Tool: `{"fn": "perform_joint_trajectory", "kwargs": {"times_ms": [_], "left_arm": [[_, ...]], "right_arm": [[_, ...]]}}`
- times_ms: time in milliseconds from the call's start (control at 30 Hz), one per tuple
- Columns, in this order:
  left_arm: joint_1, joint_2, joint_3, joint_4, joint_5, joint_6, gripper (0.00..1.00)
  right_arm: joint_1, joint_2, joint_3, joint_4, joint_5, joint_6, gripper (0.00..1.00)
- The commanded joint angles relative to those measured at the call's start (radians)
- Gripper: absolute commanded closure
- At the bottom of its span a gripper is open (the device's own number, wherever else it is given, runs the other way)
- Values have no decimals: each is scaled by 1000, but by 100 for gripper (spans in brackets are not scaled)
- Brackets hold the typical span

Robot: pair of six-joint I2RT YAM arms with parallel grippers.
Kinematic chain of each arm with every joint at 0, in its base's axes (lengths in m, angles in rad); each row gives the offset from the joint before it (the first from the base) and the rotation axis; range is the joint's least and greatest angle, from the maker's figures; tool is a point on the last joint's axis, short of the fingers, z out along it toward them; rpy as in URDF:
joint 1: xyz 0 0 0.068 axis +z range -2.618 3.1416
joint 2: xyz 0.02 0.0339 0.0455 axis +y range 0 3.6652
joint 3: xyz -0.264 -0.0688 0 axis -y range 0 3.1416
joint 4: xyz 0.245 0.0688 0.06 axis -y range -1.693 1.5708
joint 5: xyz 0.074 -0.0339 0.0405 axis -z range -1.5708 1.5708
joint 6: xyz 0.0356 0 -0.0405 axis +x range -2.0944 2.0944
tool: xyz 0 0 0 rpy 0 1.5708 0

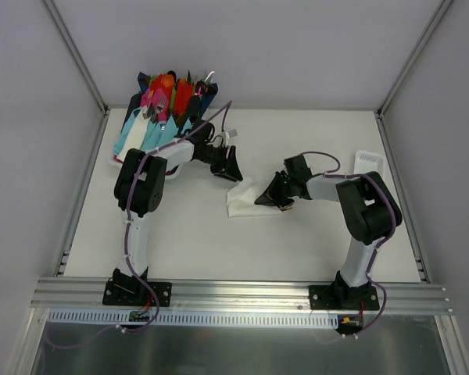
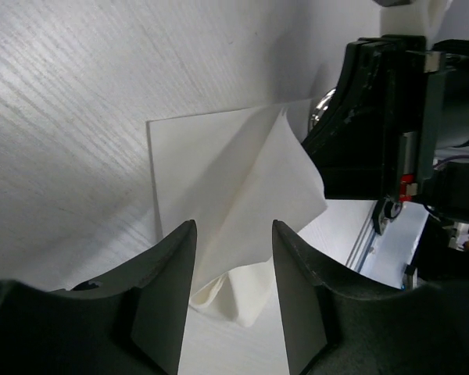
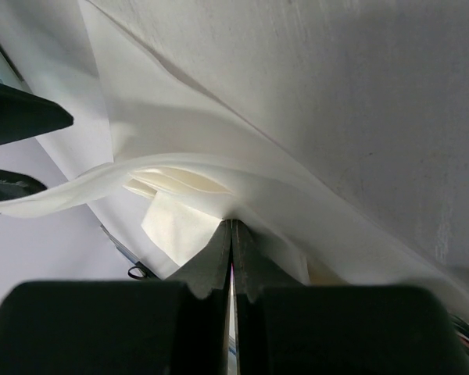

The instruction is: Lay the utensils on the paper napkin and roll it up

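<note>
Napkin (image 1: 242,201): mid-bench (image 1: 297,250), half folded, one flap raised.
Right hand (image 3: 231,226): we see it pinched tight on a napkin fold.
Left hand (image 2: 234,234): parted above the napkin, holding nothing.
Progress: we judge the rolling unfinished; utensils visible in the holder.

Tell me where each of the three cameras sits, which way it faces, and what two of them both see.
Top external: above and behind the bases, looking down at the table; both arms show, left gripper and right gripper flanking the paper napkin.
Left wrist: on the left arm, looking over the paper napkin toward the right gripper; its open fingers frame the bottom.
Right wrist: on the right arm, close against the paper napkin; its shut fingers pinch a fold.
Shared: all three show the paper napkin.
</note>
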Motion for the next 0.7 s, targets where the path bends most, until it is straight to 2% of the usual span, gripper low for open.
{"fn": "perform_joint_trajectory", "kwargs": {"times_ms": [0, 300, 667], "left_arm": [[7, -11, -2, 65, 108, -45, 56], [5, 18, -5, 76, 223, -62, 52], [-1, 6, -43, 78, 213, -31, 53]], "right_arm": [[-22, 59, -23, -130, 163, -57, 100], [-22, 64, -23, -130, 160, -57, 100], [-23, 64, -21, -130, 162, -59, 100]]}}
